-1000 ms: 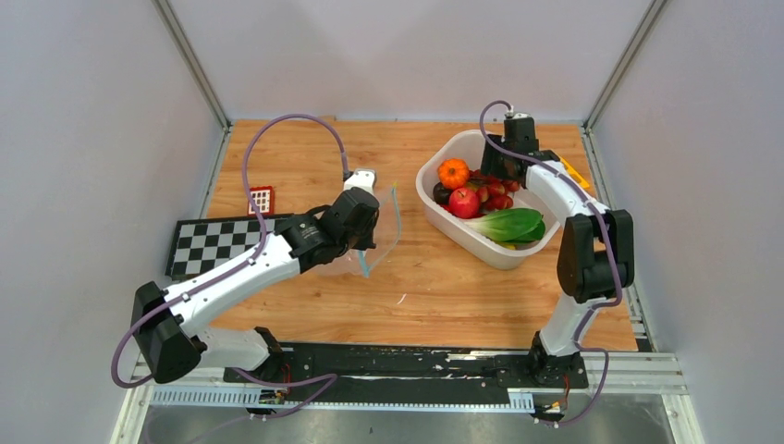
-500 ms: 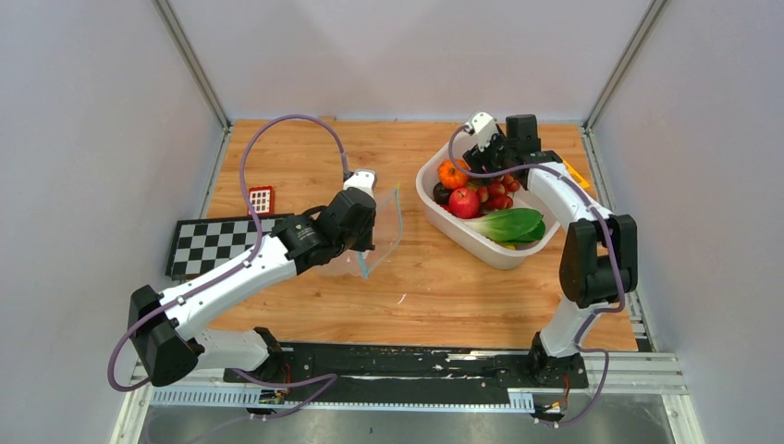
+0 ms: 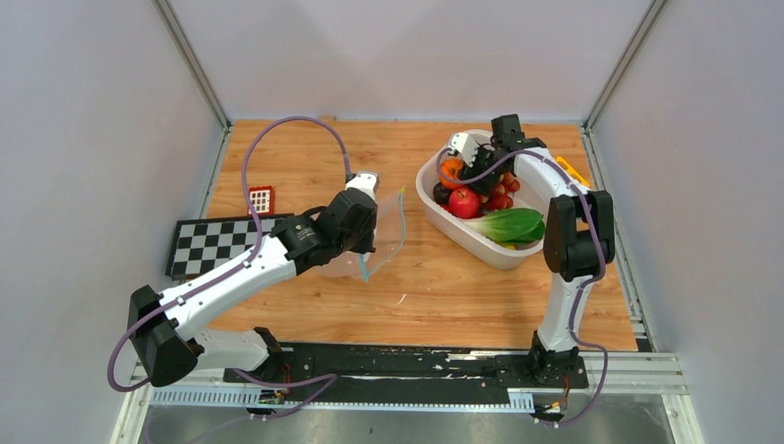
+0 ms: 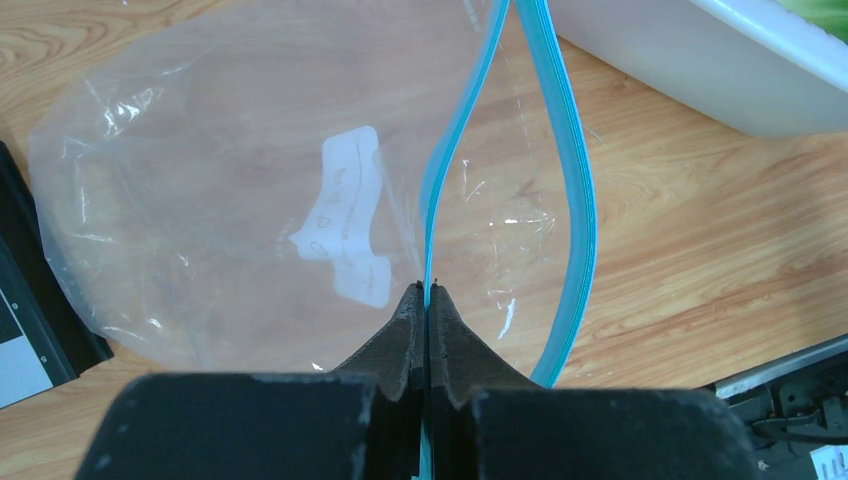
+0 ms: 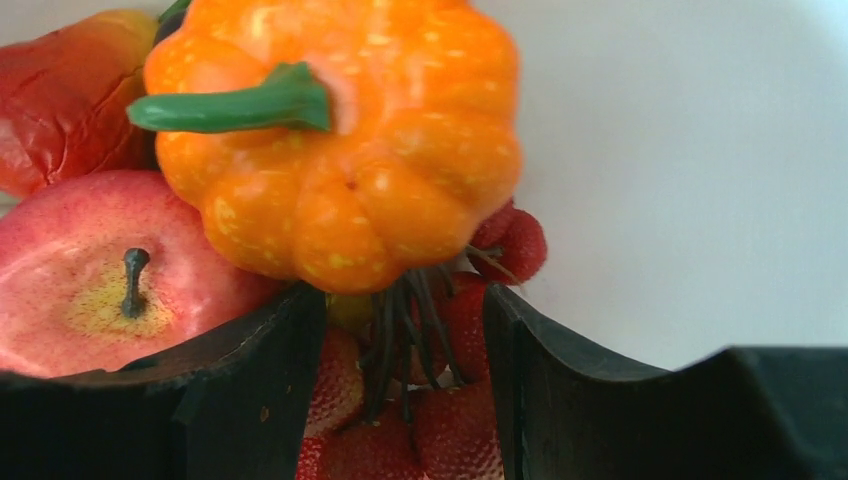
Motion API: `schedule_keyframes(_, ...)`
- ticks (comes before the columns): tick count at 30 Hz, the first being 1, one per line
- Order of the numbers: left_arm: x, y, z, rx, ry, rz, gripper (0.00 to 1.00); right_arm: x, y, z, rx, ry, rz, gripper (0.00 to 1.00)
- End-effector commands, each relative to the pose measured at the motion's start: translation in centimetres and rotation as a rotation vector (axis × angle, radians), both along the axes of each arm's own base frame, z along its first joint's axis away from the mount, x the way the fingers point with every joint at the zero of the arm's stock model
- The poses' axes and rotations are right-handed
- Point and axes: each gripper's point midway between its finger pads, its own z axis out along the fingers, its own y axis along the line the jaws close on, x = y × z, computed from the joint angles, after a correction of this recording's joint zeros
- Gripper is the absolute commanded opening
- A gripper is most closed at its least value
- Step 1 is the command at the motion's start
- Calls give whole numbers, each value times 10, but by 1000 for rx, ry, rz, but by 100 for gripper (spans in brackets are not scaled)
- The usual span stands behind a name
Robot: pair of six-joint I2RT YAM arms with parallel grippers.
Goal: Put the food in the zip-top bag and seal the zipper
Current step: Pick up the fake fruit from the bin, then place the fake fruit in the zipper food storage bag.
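- Zip-top bag (image 4: 220, 190): clear and crinkly, lying about the middle of the wooden table (image 3: 444, 296), with nothing inside (a white label (image 4: 345, 215) shows through the film).
- Zipper (image 4: 575, 200): teal, its two tracks bowed apart so the mouth gapes. Its long axis runs roughly from the table's near edge toward the far edge, and the mouth faces the right edge.
- Left gripper (image 4: 428, 305): jaws pinched tight on one zipper track, holding that lip.
- Food: piled in the white basket (image 3: 481, 248) toward the table's far right corner. It includes an orange ribbed fruit (image 5: 340, 150), a red apple (image 5: 100, 270), a red strawberry bunch (image 5: 440, 440) and a green leafy piece (image 3: 508, 224).
- Right gripper (image 5: 400, 320): jaws apart, straddling the strawberry bunch's stem just under the orange ribbed fruit, with no squeeze visible.
- Governing relation (a judgement): the bag's mouth lies leftward of the right gripper, and the right arm is the nearer to the food. Any piece it lifts would have to travel left and enter crosswise to the zipper's length.
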Motion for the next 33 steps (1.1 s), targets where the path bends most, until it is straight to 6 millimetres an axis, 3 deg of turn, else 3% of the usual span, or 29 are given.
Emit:
schedule_keyframes(1, -1, 3, 11, -24, -27, -9, 0, -11, 2, -11, -15, 62, 71, 59)
schedule_keyframes(3, -1, 2, 11, -22, -24, -14, 0, 3, -5, -13, -39, 10, 16, 52)
schedule_keyframes(5, -2, 1, 12, -25, -24, -18, 0, 12, -12, -10, -66, -20, -27, 30)
schedule_keyframes(6, -2, 1, 12, -25, -24, -18, 0, 15, -15, -6, -75, -35, -48, 27)
schedule_keyframes(10, -2, 1, 13, -25, -26, -17, 0, 23, -14, 26, -29, -130, -100, 1)
schedule_keyframes(13, -1, 1, 12, -23, -23, -18, 0, 24, -11, 61, 43, -219, -154, 0)
schedule_keyframes(19, -1, -1, 12, -31, -22, -22, 0, 13, -23, 126, 129, -439, -287, 0)
schedule_keyframes(22, -1, -3, 13, -39, -24, -24, 0, 2, -25, 147, 179, -495, -325, 0)
schedule_keyframes(28, -1, -8, 18, -65, -26, -34, 0, -27, -23, 179, 338, -558, -414, 0)
schedule_keyframes(31, -1, -9, 17, -73, -24, -35, 0, -52, -10, 203, 482, -571, -388, 0)
schedule_keyframes(33, -1, -11, 17, -80, -21, -36, 0, -74, 1, 230, 599, -606, -344, 0)
